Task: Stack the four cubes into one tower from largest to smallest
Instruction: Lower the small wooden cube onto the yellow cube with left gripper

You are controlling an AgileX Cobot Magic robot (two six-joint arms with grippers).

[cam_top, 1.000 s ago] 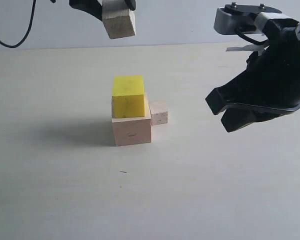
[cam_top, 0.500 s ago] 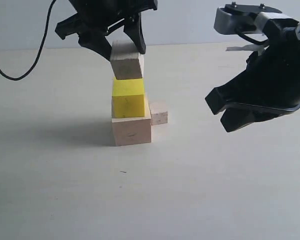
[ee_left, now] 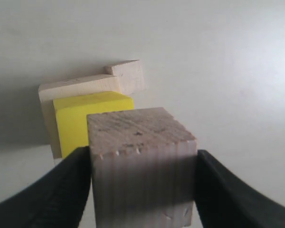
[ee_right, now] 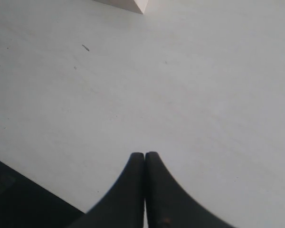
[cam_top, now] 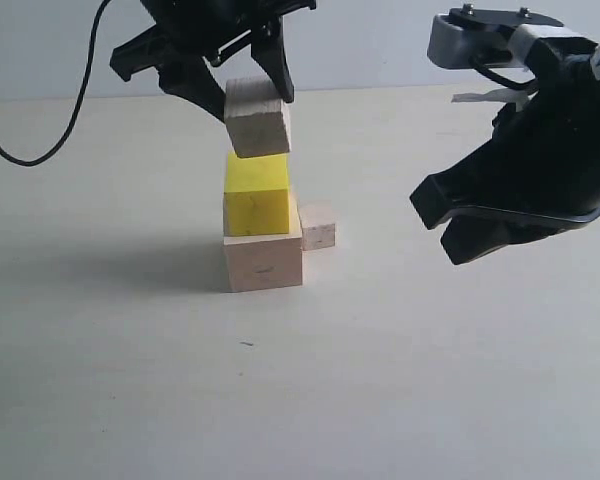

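Lowered from high above, the small pale wooden cube hangs tilted over the bright yellow cube, clamped in the left claw; the third tier is not yet seated. Yellow rests on the large pale wooden cube; the smallest pale wooden cube stands beside it on the counter. Count: three wooden, one yellow. Off to the side, the right claw is together, empty.

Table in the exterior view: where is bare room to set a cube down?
The table is bare in front of the large cube and to its left. A narrower patch lies between the smallest cube and the right gripper. It is crowded above the yellow cube, where the left gripper holds the small cube.
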